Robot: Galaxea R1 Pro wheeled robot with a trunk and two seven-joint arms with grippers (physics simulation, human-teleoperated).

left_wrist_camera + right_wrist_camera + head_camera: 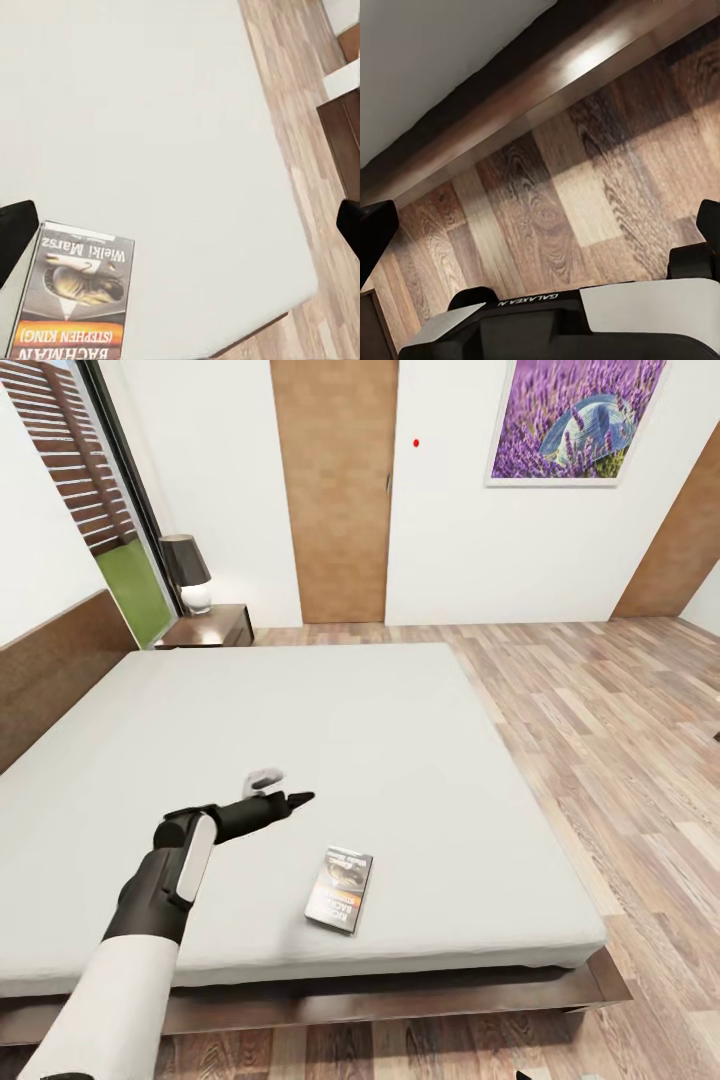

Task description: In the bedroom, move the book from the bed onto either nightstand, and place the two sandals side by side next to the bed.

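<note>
The book (340, 888) lies flat on the bed (400, 760) near the mattress's front edge. The left gripper (282, 792) hovers above the mattress beside the book, jaws spread wide, gripping nothing. The right gripper (540, 229), jaws apart, faces the floor (570, 202) beside the bed frame.

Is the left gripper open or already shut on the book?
Open. The left gripper hovers over the bed, fingers spread wide; the book lies flat, untouched.

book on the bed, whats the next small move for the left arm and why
Probably bring the left gripper toward the robot and to its right, over the book, then lower. Its fingers are open above bare bed, the book lies flat near the edge, ungrasped.
</note>
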